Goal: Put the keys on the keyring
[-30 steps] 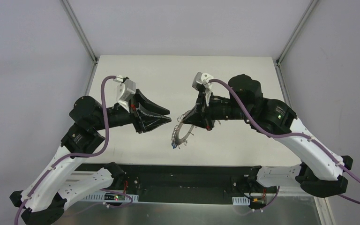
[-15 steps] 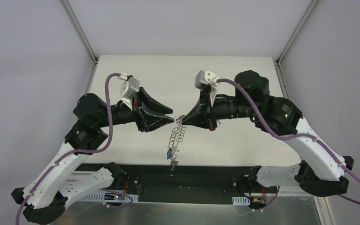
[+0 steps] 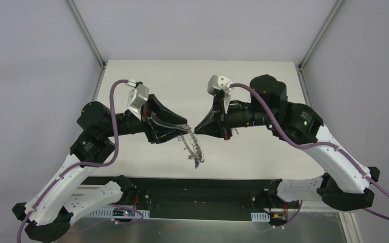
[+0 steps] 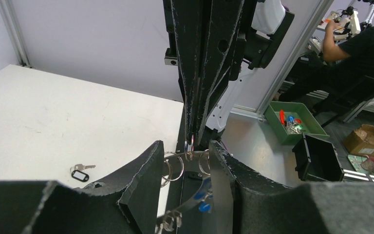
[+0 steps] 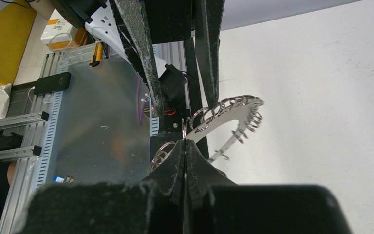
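Two robot arms meet in mid-air over a white table, with the keyring between them. The right gripper is closed tight, its tips pinching one of the small wire loops on the keyring's rim. The left gripper faces it from the other side of the keyring, jaws partly apart with the keyring's rim and loops lying between them. Whether they press on it cannot be told. Small blue tags hang low on the keyring, so some keys seem to be on already. One key with a black tag lies on the table, well apart from the keyring.

This looks like steadying or passing the keyring between the arms. Next, one gripper likely needs a firm hold on the keyring so the other can fetch the loose key.
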Controlling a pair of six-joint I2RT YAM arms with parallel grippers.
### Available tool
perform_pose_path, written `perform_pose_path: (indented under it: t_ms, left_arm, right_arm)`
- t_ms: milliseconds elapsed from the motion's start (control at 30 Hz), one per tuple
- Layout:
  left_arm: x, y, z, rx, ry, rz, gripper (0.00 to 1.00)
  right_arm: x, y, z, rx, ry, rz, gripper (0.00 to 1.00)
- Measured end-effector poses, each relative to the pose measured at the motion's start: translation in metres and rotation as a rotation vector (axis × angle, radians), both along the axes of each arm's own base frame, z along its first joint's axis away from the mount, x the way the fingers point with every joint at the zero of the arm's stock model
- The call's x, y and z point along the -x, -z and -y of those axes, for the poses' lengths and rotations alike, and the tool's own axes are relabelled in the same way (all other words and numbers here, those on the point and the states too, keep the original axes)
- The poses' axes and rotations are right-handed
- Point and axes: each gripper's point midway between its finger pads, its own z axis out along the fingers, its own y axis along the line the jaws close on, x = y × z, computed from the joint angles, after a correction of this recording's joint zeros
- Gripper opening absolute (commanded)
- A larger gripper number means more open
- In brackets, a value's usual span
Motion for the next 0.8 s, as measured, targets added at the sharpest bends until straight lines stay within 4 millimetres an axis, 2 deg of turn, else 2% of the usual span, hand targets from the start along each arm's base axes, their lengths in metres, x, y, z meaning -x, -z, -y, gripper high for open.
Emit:
perform_pose_path:
  t_ms: [600, 800]
  left_arm:
    - [0.0027, 0.0012, 0.002, 0.0, 0.026, -0.013, 0.35]
    - [0.0007, 0.0026, 0.0046, -0.003, 0.031, -0.019, 0.22]
  right_arm:
    - [-0.0004, -0.0092, -0.0042, -0.027, -0.009, 0.008, 0.0]
    - [-0.001, -0.0101, -0.0058, -0.032, -0.01, 0.008, 0.0]
